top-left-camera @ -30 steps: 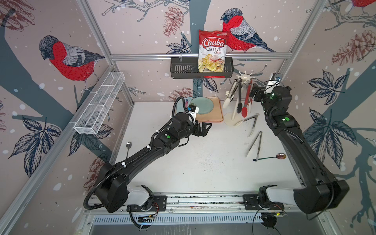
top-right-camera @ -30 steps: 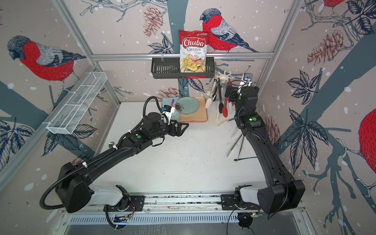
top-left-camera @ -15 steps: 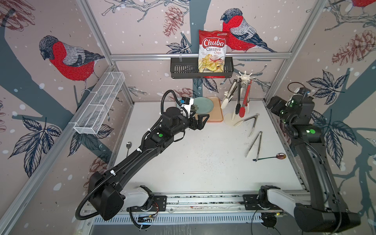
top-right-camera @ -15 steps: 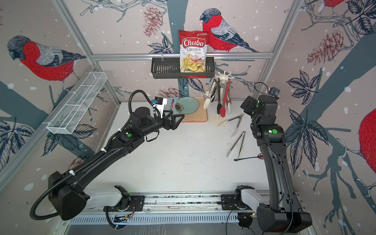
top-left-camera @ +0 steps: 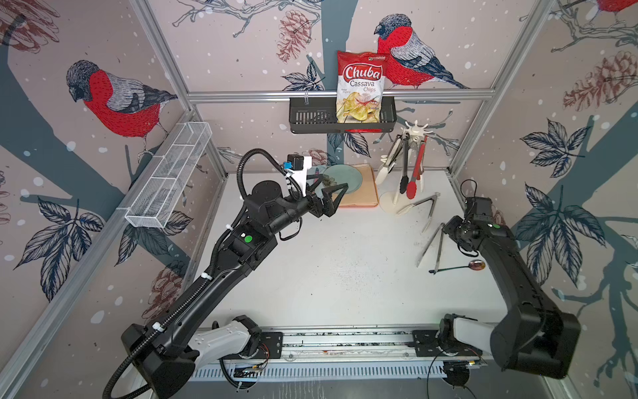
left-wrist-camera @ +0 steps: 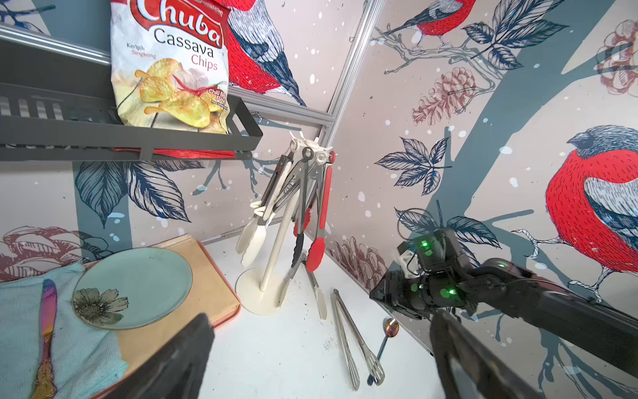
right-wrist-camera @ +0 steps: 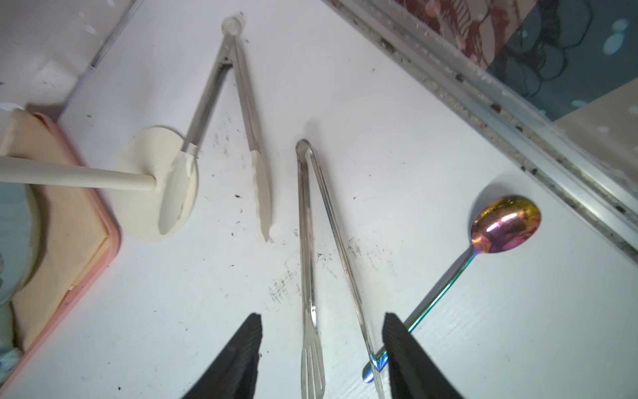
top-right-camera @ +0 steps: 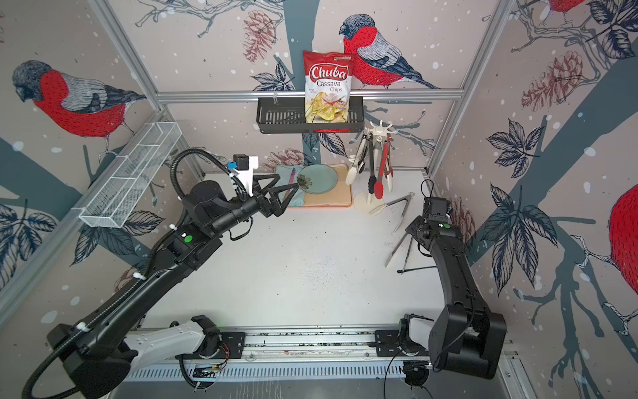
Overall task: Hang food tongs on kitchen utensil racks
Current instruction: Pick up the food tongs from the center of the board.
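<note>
The cream-white rack (top-left-camera: pixel 416 129) stands at the back right, and three food tongs hang from it: white-tipped (top-left-camera: pixel 386 165), black-tipped (top-left-camera: pixel 403 172) and red-tipped (top-left-camera: pixel 414 176). White-tipped tongs (right-wrist-camera: pixel 241 86) lie on the table with one tip on the rack's base (right-wrist-camera: pixel 145 214). Bare steel tongs (right-wrist-camera: pixel 307 241) lie beside them. My right gripper (right-wrist-camera: pixel 322 316) points down over their slotted tips, open, a finger on each side, touching neither arm. My left gripper (top-left-camera: pixel 333 181) hovers open and empty near the green plate.
A rainbow spoon (right-wrist-camera: pixel 504 224) lies by the right rail, its handle crossing under one steel tong arm. A green plate (top-left-camera: pixel 345 178), cutting board, cloth and knife sit at the back. A black basket (top-left-camera: pixel 310 119) holds a chips bag. A wire-mesh basket (top-left-camera: pixel 169 176) hangs on the left wall.
My right arm swung away from the rack and came down over the steel tongs on the table, its jaws narrowing. The left arm rose and tilted up to level.
</note>
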Robot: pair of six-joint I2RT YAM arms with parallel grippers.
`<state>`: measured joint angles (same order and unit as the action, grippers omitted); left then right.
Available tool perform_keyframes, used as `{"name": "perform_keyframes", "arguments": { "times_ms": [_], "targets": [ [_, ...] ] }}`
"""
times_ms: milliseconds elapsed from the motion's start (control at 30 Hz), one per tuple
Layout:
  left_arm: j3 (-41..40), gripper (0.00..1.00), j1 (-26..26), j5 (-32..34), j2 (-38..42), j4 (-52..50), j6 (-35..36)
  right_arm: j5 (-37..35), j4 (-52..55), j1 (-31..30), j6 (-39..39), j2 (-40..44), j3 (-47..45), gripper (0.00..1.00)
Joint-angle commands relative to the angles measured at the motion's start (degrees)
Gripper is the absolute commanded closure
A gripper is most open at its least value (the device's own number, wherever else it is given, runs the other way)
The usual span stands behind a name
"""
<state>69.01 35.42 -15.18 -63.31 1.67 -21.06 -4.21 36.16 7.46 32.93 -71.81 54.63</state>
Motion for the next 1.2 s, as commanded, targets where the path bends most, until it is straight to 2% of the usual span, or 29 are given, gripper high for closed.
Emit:
{"name": "perform_keyframes", "arguments": {
  "times_ms": [0,533,633,1167],
  "targets": [
    [-0.1,0.04,-0.1,0.4,1.5,-2.3,0.5,2.0,-3.9,0.6,-0.6,-3.0,-1.1,0.48],
    [-8.0,0.04,-0.1,4.5,8.2,-10.4,0.1,1.3,-11.7,1.1,-4.4,-13.7,-5.0,0.58],
    [-7.6,0.04,-0.1,4.9,8.1,-10.5,0.1,0.9,-13.3,1.1,-5.0,-14.8,-5.4,0.65],
    [-6.7,0.03,-0.1,7.0,7.3,-10.4,0.1,-3.2,-17.2,-0.5,-9.6,-19.9,-5.0,0.74]
  ]
}}
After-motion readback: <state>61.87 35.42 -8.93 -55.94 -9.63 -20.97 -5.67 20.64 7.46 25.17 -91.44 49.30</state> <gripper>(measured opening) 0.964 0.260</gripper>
